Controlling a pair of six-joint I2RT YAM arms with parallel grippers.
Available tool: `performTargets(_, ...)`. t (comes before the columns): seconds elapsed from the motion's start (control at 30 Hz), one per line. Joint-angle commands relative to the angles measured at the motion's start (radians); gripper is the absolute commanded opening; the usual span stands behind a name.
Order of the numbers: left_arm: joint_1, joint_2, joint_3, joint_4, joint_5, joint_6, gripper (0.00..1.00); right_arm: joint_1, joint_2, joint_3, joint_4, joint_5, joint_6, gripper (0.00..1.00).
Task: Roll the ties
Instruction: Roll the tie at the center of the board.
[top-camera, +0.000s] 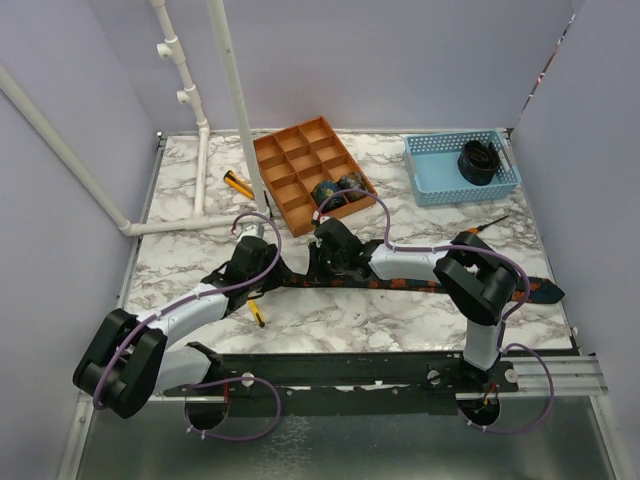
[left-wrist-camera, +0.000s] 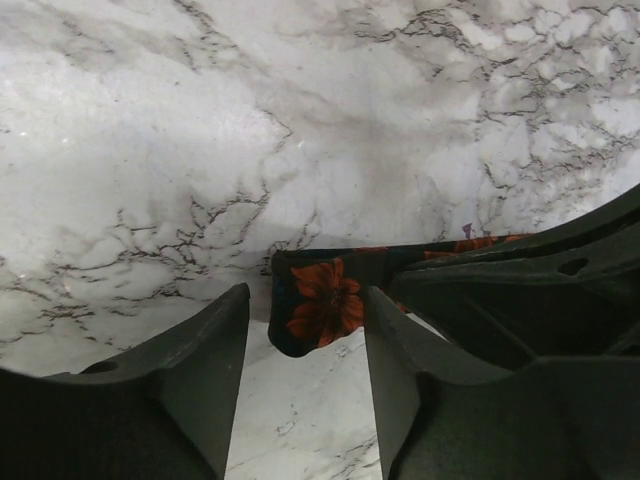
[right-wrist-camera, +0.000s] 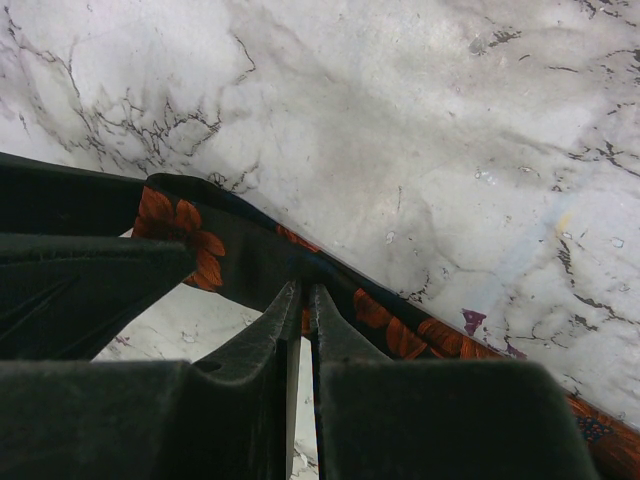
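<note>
Flowered tie (top-camera: 410, 286): lying flat as one long strip across the near half of the counter (top-camera: 175, 255), left to right in front of both arms. No coil started yet that I can see.
Left fingers (left-wrist-camera: 215, 345): apart, straddling the tie's left end. On the wrist cam the orange flower sits right in the gap, and it looks like neither finger is touching it.
Right fingers (right-wrist-camera: 335, 335): together, pinched on the tie a little further along, with the fabric ridged up at the tips.
Already sorted: two rolled ties (top-camera: 338, 187) in the compartments of the orange divider tray (top-camera: 290, 150) nearest the arms.
Where I reckon I am: about to grab the end for the first turn.
Worry 1: if I close the left fingers too high, I catch only the top layer or nothing, and the end flops back flat.
Worry 2: the right pinch is narrow, so any tug from the left could slip the fabric out or drag the whole strip instead of curling it.
Worry 3: both sets of fingers are close together, so rolling toward the right could knock them into each other.
Worry 4: the small yellow tool (top-camera: 257, 313) lies just beside the tie and could get swept along.
</note>
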Motion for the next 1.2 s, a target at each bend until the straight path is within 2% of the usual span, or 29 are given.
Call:
performTargets(0.0,-0.003,-0.038,-0.003,-0.109,-0.087,-0.005,0.53,0.001,0.029,-0.04,-0.108,0.052,-0.02,0.11)
performTargets(0.17,0.001,-0.034,-0.009,-0.114,-0.102,-0.011,0.52,0.001,0.029,-0.04,-0.106,0.046,-0.021,0.1)
performTargets(0.27,0.003,-0.006,-0.007,-0.11,-0.1,-0.011,0.42,0.001,0.027,-0.042,-0.103,0.044,-0.019,0.1)
performTargets(0.47,0.007,0.012,-0.018,-0.101,-0.116,-0.01,0.16,0.001,0.023,-0.053,-0.095,0.044,-0.018,0.11)
performTargets(0.57,0.008,0.013,-0.022,-0.084,-0.106,-0.013,0.13,0.001,0.024,-0.057,-0.092,0.041,-0.016,0.1)
performTargets(0.63,0.008,0.022,-0.021,-0.078,-0.093,-0.013,0.17,0.0,0.025,-0.058,-0.091,0.041,-0.017,0.11)
performTargets(0.73,0.008,0.036,-0.021,-0.079,-0.082,-0.011,0.44,0.001,0.024,-0.058,-0.09,0.041,-0.016,0.1)
performTargets(0.8,0.008,0.039,-0.025,-0.079,-0.083,-0.013,0.48,0.0,0.024,-0.057,-0.088,0.04,-0.017,0.1)
performTargets(0.87,0.008,0.042,-0.029,-0.079,-0.087,-0.015,0.48,0.001,0.025,-0.057,-0.087,0.038,-0.016,0.1)
performTargets(0.97,0.008,0.051,-0.031,-0.078,-0.086,-0.013,0.38,0.001,0.025,-0.059,-0.086,0.038,-0.018,0.1)
performTargets(1.17,0.008,0.057,-0.031,-0.063,-0.062,-0.004,0.09,0.001,0.026,-0.063,-0.083,0.037,-0.017,0.1)
